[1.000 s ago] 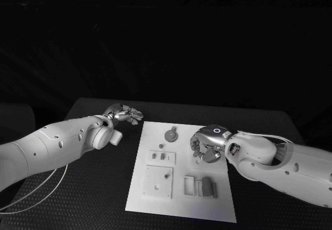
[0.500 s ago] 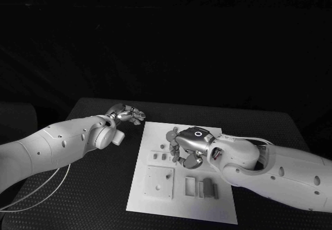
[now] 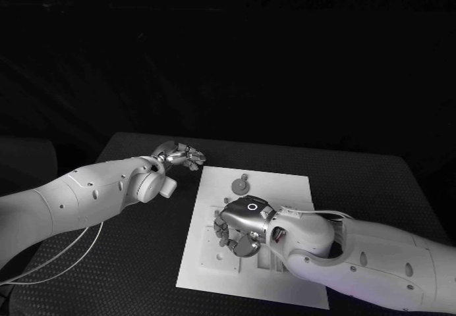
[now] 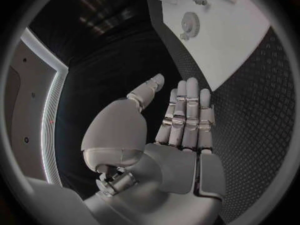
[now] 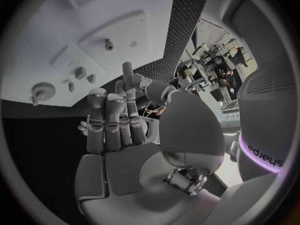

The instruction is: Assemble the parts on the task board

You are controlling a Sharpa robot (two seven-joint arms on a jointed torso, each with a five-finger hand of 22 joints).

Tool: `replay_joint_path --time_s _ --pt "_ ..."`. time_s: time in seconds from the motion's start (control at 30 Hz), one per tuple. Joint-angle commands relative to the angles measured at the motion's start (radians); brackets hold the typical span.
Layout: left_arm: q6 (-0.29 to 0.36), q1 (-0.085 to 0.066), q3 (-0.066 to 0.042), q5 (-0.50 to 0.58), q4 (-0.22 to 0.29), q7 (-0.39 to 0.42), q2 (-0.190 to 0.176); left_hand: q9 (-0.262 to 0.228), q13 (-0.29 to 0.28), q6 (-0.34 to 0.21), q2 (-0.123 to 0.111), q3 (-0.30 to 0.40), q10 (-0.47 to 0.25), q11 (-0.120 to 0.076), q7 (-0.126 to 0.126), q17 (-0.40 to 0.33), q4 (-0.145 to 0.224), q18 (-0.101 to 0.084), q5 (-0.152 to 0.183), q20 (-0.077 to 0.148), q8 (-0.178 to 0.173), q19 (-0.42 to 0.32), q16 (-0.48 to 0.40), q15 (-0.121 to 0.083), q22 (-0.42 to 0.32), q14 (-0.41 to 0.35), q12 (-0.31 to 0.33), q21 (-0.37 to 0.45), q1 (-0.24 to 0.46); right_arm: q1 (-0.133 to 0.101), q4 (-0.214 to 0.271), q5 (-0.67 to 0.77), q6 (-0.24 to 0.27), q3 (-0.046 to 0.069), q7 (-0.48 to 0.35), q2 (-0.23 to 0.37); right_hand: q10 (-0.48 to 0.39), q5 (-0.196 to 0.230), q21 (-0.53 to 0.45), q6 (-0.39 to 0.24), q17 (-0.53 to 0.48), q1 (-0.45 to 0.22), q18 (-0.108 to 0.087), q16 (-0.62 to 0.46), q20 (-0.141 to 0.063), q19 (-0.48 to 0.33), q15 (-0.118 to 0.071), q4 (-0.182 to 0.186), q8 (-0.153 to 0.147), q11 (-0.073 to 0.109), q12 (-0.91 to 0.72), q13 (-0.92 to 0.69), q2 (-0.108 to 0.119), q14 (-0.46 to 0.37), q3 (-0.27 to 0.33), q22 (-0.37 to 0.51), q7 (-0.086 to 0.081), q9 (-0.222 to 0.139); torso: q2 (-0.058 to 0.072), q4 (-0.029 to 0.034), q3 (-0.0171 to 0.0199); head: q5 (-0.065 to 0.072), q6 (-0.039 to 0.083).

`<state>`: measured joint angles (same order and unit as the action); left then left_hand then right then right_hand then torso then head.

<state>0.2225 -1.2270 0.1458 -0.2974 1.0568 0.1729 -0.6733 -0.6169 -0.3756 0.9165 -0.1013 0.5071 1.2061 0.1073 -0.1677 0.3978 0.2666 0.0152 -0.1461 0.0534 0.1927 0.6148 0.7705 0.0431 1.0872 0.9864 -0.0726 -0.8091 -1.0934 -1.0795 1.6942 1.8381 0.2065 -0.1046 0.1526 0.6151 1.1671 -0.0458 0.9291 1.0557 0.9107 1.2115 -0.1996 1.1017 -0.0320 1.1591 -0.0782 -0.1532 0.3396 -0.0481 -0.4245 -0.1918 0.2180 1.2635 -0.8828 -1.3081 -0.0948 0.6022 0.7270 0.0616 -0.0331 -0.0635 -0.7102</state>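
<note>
The white task board (image 3: pixel 285 187) lies lengthwise in the middle of the black table. My right hand (image 3: pixel 238 227) hovers over the board's left middle, fingers curled in and perhaps holding something (image 5: pixel 125 130). It hides the small grey parts there and part of the raised square plate (image 3: pixel 207 255). A round gear-like part (image 3: pixel 243 178) lies at the board's far end, and it also shows ahead of the right fingers (image 5: pixel 40 91). My left hand (image 3: pixel 178 157) floats off the board's far left corner, above the table, flat and empty (image 4: pixel 175 130). The gear (image 4: pixel 189 21) lies beyond its fingertips.
Black textured table top (image 3: pixel 142 250) surrounds the board on all sides. My right forearm (image 3: pixel 370 257) crosses the board's near right part and covers the slots there. A cable (image 3: pixel 57 263) hangs under the left arm.
My right hand has swept from the board's right side across to its left middle and nearer to me. The left hand has barely moved.
</note>
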Motion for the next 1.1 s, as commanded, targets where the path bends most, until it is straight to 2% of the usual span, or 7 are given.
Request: replay_joint_path --time_s 0.03,0.17,0.33,1.1 --pt "-0.001 0.000 -0.001 -0.002 0.005 0.008 0.002 0.002 0.001 -0.008 -0.001 -0.003 -0.006 -0.002 0.002 0.001 -0.002 -0.002 0.001 0.002 0.007 0.006 -0.005 0.000 0.001 0.008 0.003 0.004 0.006 0.014 -0.017 0.032 0.004 -0.006 -0.012 -0.021 0.062 -0.002 0.004 0.006 -0.002 0.009 -0.062 -0.005 -0.002 0.007 -0.006 0.004 0.003 0.022 -0.002 -0.015 0.001 0.002 -0.002 -0.011 -0.001 0.003 0.000 0.0002 0.0015 -0.006 -0.003" --pt "0.001 0.000 -0.001 -0.002 0.005 0.007 0.003 0.002 0.001 -0.008 -0.001 -0.003 -0.006 -0.002 0.002 0.002 -0.002 -0.002 0.001 0.002 0.007 0.006 -0.005 0.000 0.001 0.008 0.003 0.004 0.007 0.036 -0.037 0.038 0.004 -0.016 -0.014 -0.044 0.062 -0.002 0.004 0.006 -0.002 0.010 -0.062 -0.005 -0.002 0.007 -0.006 0.003 0.003 0.022 -0.002 -0.015 0.001 0.002 -0.002 -0.010 -0.001 0.003 0.001 -0.0004 0.0011 -0.008 -0.007" --pt "-0.001 0.000 -0.001 -0.002 0.007 0.007 0.004 0.002 0.001 -0.008 -0.001 -0.004 -0.006 -0.002 0.002 0.002 -0.002 -0.002 0.001 0.002 0.007 0.006 -0.005 0.000 0.001 0.008 0.003 0.005 0.007 0.056 -0.055 0.045 0.001 -0.018 -0.015 -0.057 0.063 -0.002 0.004 0.006 -0.002 0.010 -0.062 -0.005 -0.002 0.007 -0.007 0.003 0.003 0.023 -0.002 -0.015 0.002 0.003 -0.003 -0.010 -0.001 0.003 0.000 0.0003 0.0007 -0.009 -0.010" --pt "-0.006 0.000 -0.001 -0.002 0.006 0.006 0.001 0.002 0.001 -0.008 -0.001 -0.003 -0.006 -0.002 0.002 0.004 -0.003 -0.003 0.001 0.002 0.008 0.006 -0.006 0.000 0.002 0.008 0.003 0.006 0.007 0.072 -0.094 0.041 0.004 -0.019 -0.022 -0.076 0.062 -0.002 0.004 0.006 -0.003 0.011 -0.062 -0.007 -0.002 0.008 -0.007 0.003 0.002 0.022 -0.001 -0.015 0.003 0.004 -0.006 -0.010 -0.001 0.005 0.000 0.0004 0.0004 -0.011 -0.015"
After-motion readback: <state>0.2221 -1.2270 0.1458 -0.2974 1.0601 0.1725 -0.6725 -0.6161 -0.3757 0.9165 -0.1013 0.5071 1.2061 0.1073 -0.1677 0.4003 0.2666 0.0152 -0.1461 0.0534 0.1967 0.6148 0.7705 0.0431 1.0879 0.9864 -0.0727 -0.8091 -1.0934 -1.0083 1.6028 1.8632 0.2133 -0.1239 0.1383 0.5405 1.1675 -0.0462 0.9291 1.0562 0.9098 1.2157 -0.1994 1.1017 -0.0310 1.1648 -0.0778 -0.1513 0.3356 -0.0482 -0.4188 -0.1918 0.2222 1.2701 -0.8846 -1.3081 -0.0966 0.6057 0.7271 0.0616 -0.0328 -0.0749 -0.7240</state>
